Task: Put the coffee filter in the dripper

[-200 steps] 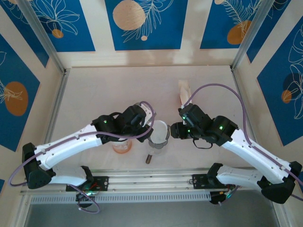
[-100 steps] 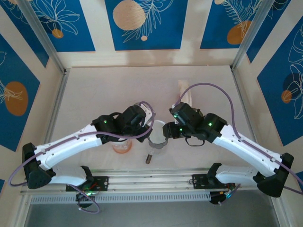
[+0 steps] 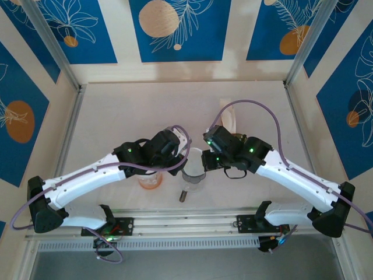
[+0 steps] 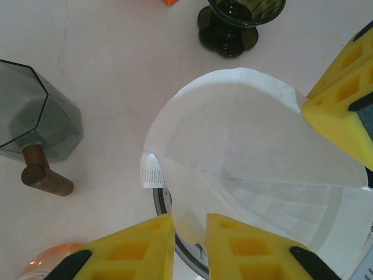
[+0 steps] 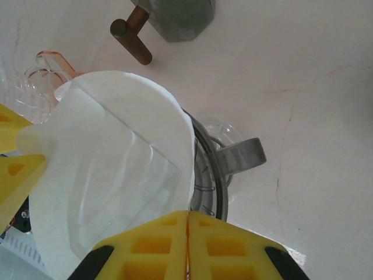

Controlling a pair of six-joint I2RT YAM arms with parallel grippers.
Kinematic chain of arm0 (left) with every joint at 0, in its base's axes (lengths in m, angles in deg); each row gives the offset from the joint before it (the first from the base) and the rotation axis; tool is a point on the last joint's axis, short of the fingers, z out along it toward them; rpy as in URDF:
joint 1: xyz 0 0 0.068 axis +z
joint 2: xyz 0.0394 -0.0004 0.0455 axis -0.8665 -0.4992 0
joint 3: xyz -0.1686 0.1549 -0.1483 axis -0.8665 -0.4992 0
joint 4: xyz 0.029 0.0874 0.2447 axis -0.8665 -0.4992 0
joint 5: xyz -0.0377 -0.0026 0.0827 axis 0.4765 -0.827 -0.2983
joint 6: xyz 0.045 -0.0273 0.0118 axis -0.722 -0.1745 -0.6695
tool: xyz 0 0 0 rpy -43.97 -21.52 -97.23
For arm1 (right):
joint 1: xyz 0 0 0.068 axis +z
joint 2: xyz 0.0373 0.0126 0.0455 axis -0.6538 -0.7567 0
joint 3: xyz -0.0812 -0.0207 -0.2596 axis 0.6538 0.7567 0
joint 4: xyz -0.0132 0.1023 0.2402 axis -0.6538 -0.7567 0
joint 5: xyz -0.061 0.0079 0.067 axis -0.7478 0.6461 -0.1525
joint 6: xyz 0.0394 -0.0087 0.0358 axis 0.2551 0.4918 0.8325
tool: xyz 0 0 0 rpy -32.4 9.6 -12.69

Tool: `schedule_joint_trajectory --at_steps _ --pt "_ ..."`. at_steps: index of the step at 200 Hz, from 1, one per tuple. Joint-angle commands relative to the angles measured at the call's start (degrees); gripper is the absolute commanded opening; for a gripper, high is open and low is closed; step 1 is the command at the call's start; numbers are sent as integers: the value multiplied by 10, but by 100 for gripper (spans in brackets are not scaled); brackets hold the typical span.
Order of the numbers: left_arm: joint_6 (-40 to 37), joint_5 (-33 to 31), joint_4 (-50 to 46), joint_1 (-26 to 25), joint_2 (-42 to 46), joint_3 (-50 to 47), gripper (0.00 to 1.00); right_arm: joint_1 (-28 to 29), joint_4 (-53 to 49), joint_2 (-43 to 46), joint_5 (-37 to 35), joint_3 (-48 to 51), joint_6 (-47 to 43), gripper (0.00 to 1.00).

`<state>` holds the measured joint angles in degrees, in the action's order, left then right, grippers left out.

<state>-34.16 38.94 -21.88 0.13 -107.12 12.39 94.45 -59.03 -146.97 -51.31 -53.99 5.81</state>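
L gripper [image 4: 189, 245]: yellow jaws part open near rim of white paper cone coffee filter [image 4: 250, 134]. R gripper [image 5: 187, 236]: jaws tight on opp. rim. Filter spread open over clear glass dripper [image 5: 233, 156]; seating depth unclear. Beyond: grey faceted glass vessel [image 4: 35, 116] w/ wooden handle, dark green goblet [image 4: 233, 23].

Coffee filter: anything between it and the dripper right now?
Nothing visible. The coffee filter, pinched at one edge by the right hand, hangs directly over the dripper and its open mouth, with no object in between.
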Motion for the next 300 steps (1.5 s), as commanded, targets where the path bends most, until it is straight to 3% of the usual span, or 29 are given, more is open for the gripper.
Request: schedule_joint_trajectory --at_steps 1,20,43,67,122,164,205,300 --pt "-3 -11 2 -3 -1 -8 22 14 -30 -17 -33 -24 -1 9" --pt "-2 -9 3 -3 -1 -9 22 24 -41 -22 -56 -33 3 20" --pt "-2 -8 3 -3 0 -9 23 30 -40 -13 -76 -34 6 48" --pt "-2 -8 4 -3 2 -9 24 26 -35 -17 -71 -33 4 60" --pt "-2 -10 5 -2 2 -13 25 -5 -6 -47 -25 -4 0 64" --pt "-3 -13 2 -2 4 -14 25 -18 -18 -54 -39 9 5 64" --pt "-1 -11 4 -2 3 -17 25 -16 15 -59 -3 22 -9 65" --pt "0 -6 7 -1 6 -23 25 -11 31 -113 5 41 -8 65"
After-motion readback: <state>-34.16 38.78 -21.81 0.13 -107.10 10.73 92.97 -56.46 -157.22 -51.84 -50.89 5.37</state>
